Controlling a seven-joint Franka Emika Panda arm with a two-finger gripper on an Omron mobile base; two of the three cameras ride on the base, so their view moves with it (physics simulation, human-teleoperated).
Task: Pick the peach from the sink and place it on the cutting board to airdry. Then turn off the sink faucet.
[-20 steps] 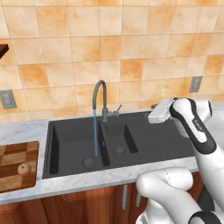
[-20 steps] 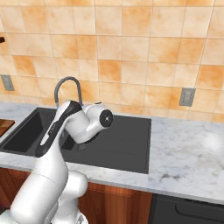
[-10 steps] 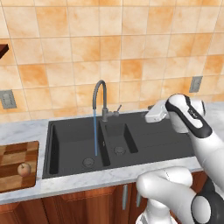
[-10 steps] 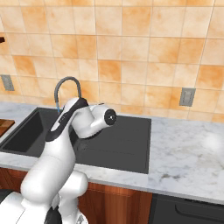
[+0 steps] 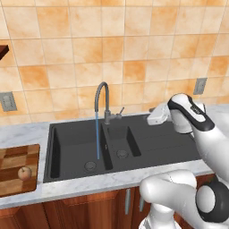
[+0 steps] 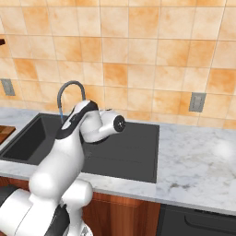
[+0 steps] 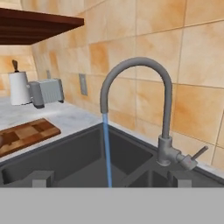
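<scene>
While water runs in a thin blue stream from the sink faucet [image 5: 104, 100] into the left basin of the sink [image 5: 147, 144], the cutting board [image 5: 15, 166] lies on the counter just left of the sink, the peach [image 5: 24, 172] resting on it. Right of the faucet hovers the gripper [image 5: 153, 115], fingers apart, facing its lever

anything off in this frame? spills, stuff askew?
Only the sink faucet: water is running from it into the left basin of the sink. No spill on the counter. The peach sits on the cutting board, nothing askew. The gripper is beside the faucet lever, apart from it.
</scene>
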